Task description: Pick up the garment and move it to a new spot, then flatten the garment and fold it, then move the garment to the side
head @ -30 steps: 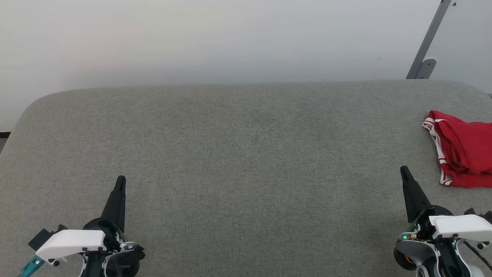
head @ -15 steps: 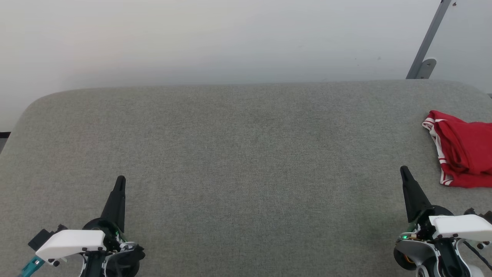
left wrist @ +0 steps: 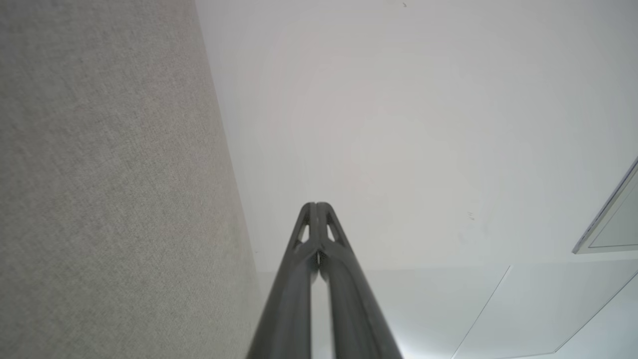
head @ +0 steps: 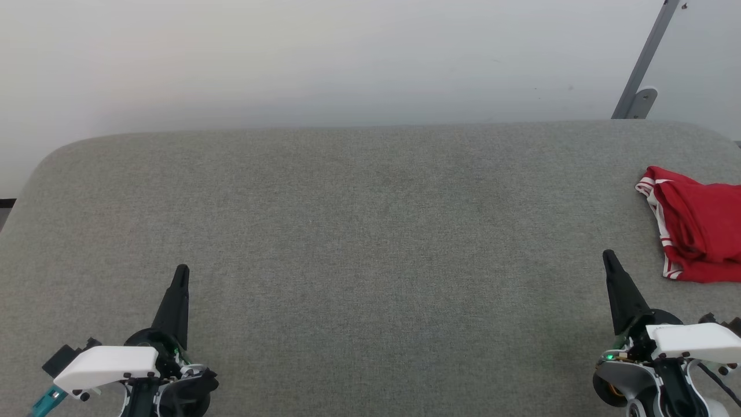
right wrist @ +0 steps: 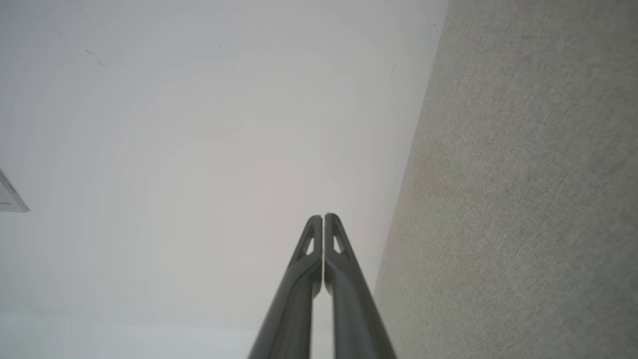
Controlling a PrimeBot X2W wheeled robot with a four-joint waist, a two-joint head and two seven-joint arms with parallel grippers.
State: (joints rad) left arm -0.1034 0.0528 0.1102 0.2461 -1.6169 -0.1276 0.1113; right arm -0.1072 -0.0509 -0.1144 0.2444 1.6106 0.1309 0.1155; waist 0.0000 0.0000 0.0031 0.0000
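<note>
The garment (head: pixel 697 234) is a red jersey with white-striped trim, folded into a bundle at the right edge of the grey table (head: pixel 359 231) and cut off by the head view's border. My right gripper (head: pixel 608 256) is shut, empty, and sits a short way to the left of the bundle and nearer to me. Far from the garment, at the lower left, my left gripper (head: pixel 182 270) is shut and empty too. In each wrist view the fingers, left (left wrist: pixel 316 205) and right (right wrist: pixel 323 217), are pressed together and point past the table's far edge at a pale wall.
A grey metal bracket (head: pixel 642 75) slants up the wall behind the table's far right corner. The table's far edge runs along the white wall, and its left corner is rounded.
</note>
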